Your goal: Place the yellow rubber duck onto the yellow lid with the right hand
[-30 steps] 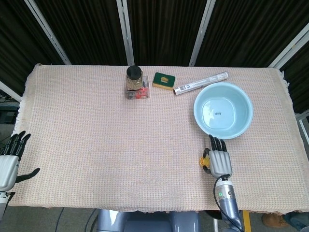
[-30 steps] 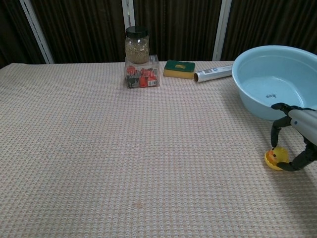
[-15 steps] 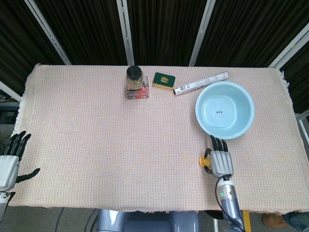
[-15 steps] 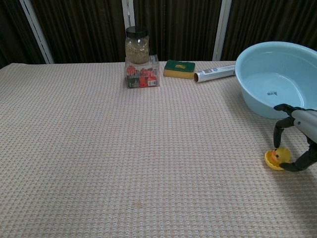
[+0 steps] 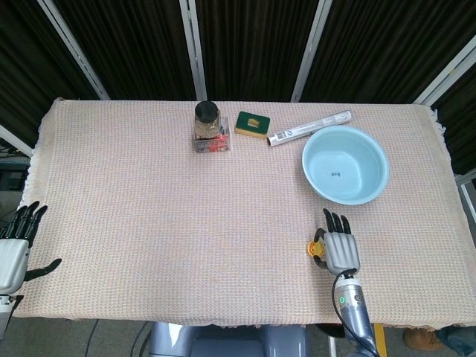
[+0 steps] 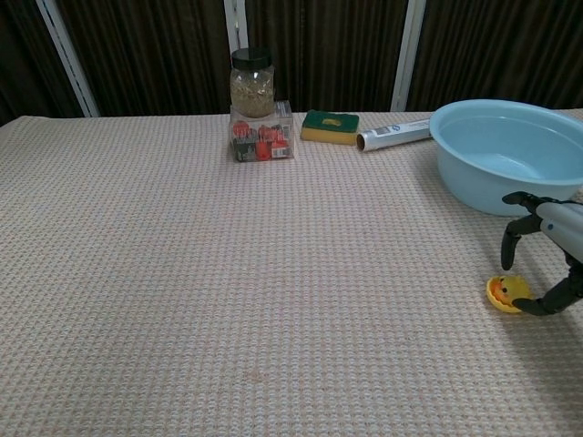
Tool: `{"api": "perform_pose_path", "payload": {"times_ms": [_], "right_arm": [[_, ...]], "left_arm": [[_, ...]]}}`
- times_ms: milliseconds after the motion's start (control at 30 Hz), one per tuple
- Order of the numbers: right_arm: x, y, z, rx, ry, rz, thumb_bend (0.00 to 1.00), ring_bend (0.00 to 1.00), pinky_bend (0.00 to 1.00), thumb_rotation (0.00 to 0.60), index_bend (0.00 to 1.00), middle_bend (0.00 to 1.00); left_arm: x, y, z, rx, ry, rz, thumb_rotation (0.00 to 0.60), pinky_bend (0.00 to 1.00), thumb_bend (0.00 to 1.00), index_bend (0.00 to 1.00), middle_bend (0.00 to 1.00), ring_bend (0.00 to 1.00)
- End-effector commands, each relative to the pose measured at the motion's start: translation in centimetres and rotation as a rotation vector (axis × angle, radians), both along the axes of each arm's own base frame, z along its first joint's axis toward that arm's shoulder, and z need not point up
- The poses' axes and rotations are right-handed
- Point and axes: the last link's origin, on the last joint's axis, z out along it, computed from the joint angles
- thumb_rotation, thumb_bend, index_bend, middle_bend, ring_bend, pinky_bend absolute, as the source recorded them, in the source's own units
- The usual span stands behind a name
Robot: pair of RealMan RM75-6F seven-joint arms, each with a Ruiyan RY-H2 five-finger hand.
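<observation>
The yellow rubber duck [image 6: 510,289] sits on the small yellow lid [image 6: 498,298] near the table's front right; in the head view the duck [image 5: 315,248] shows just left of my right hand. My right hand [image 6: 553,258] arches over it, one finger hanging just above the duck and the thumb low to its right, neither plainly touching it. From above, my right hand [image 5: 341,245] lies palm down with its fingers spread. My left hand [image 5: 16,249] hangs off the table's front left corner, fingers apart and holding nothing.
A light blue bowl [image 5: 379,167] stands just behind my right hand. Along the far edge are a jar on a clear box [image 5: 209,126], a green sponge [image 5: 252,123] and a foil roll [image 5: 309,127]. A beige woven cloth [image 5: 149,223] covers the table.
My right hand's fingers have drawn slightly away from the duck, which now rests on the lid. The blue bowl, tilted before, has settled flat. My left hand has not moved.
</observation>
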Motion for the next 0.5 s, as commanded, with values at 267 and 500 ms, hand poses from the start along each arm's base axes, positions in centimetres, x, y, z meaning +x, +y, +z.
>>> {"api": "perform_pose_path", "payload": {"times_ms": [267, 500], "right_arm": [[0.1, 0.1, 2.2, 0.005, 0.068, 0.088, 0.0, 0.0, 0.0, 0.6, 0.26, 0.0], [-0.8, 0.9, 7.4, -0.029, 0.164, 0.128, 0.0, 0.0, 0.0, 0.6, 0.13, 0.0]], "left_arm": [[-0.1, 0.0, 0.0, 0.0, -0.001, -0.001, 0.6, 0.22, 0.0, 0.0, 0.0, 0.0], [0.1, -0.2, 0.0, 0.001, 0.01, -0.01, 0.6, 0.22, 0.0, 0.0, 0.0, 0.0]]}}
